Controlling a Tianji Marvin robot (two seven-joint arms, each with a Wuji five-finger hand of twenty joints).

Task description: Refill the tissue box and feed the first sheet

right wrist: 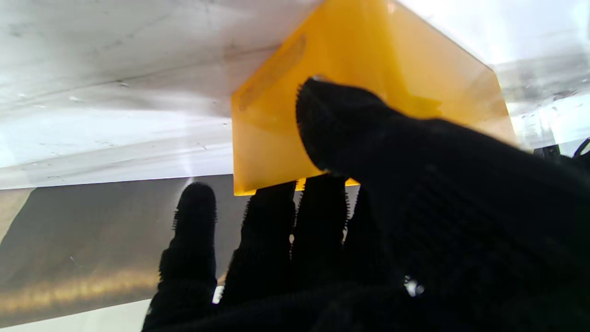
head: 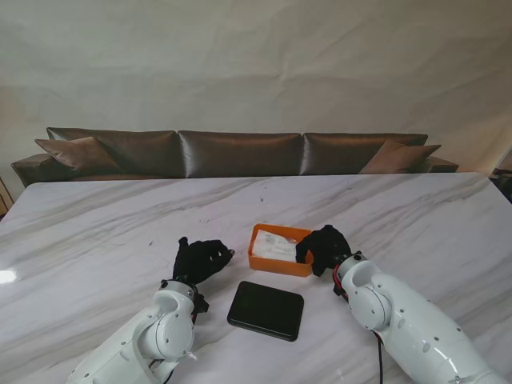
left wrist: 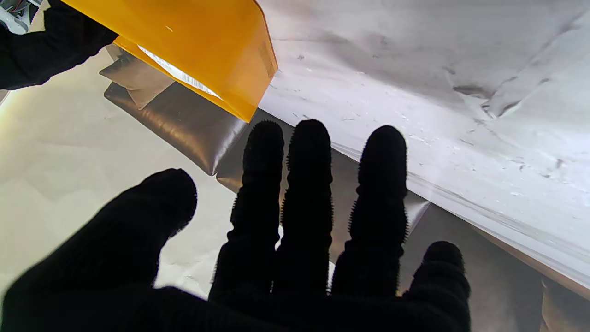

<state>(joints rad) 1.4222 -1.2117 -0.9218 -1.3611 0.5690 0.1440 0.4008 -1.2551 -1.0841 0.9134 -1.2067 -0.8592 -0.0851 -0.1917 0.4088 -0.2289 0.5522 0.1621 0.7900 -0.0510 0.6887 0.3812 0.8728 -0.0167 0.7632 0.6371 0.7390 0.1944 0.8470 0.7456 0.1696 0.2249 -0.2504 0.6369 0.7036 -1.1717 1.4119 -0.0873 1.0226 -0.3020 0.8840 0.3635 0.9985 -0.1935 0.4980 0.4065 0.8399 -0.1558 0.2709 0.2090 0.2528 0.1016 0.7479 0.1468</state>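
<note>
Tissues fill the orange tissue box [head: 279, 250]; its black lid [head: 266, 310] (at six o'clock) lies off. Right hand [head: 323, 247] is at the box's rim, not yet gripping; left hand [head: 202, 259] spread, empty.

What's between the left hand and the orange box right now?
Only bare marble table separates the left hand from the orange box; nothing lies in that gap, as the stand view shows.
</note>
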